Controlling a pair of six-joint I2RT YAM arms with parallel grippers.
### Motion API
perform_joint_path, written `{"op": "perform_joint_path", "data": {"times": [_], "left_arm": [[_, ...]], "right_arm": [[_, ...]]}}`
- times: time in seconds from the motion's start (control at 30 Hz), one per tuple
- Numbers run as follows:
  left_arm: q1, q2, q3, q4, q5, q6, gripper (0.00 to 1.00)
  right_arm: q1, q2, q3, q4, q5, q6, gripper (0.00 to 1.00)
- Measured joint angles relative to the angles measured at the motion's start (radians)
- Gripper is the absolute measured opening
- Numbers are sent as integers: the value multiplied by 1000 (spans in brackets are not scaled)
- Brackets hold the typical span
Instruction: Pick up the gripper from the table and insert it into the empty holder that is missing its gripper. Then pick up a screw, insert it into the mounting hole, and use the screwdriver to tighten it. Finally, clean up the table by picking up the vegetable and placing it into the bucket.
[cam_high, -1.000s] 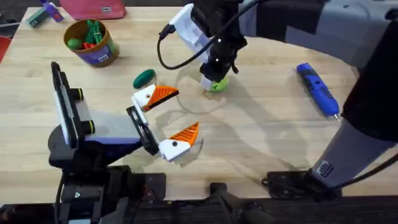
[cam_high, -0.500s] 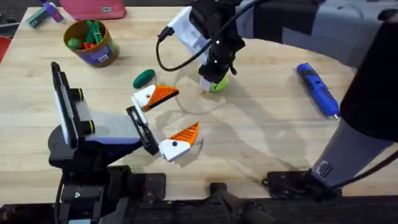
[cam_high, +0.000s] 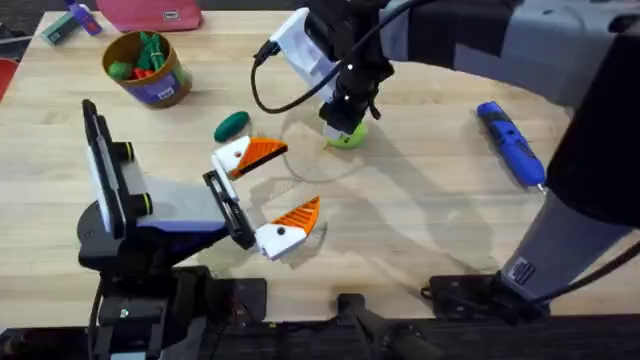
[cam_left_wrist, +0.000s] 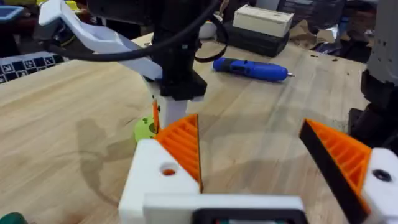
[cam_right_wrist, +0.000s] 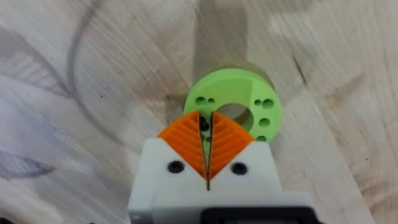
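Surface: pale wood table (cam_high: 420, 210), w/ faint ring marks near centre.

- Right gripper (cam_right_wrist: 207, 138): reached across to table centre, over green disc (cam_right_wrist: 233, 106). Orange pads closed together w/ a small dark item pinched between them (prob. a screw; too small to confirm). Disc likely serves as screw stand, hence the position.
- Left gripper (cam_high: 270, 195): resting low, facing centre, fingers wide apart, holding nothing. Both fingers carried an orange pad; 1 pad showed an unfilled hole (cam_left_wrist: 168, 170), so it probably awaits the screw.
- Screwdriver (cam_high: 511, 143): blue, lying flat toward table's right side, well apart from both grippers, untouched.
- Vegetable (cam_high: 232, 124): dark green, on table just beside left gripper's far finger; not yet binned.
- Bucket (cam_high: 148, 68): far left, upright, already w/ toy items inside.
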Motion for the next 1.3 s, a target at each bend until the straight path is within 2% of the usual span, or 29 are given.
{"op": "perform_joint_path", "data": {"times": [0.47, 1.07, 1.17, 1.3], "left_arm": [[0, 0, 0, 0, 0, 0, 988], [0, 0, 0, 0, 0, 0, 988], [0, 0, 0, 0, 0, 0, 988], [0, 0, 0, 0, 0, 0, 988]], "right_arm": [[0, -14, 0, -18, 0, 2, 7], [4, -161, 1, -73, -9, 15, 6], [4, -190, 38, -147, -9, 16, 6], [4, -205, 180, -272, -9, 16, 6]]}}
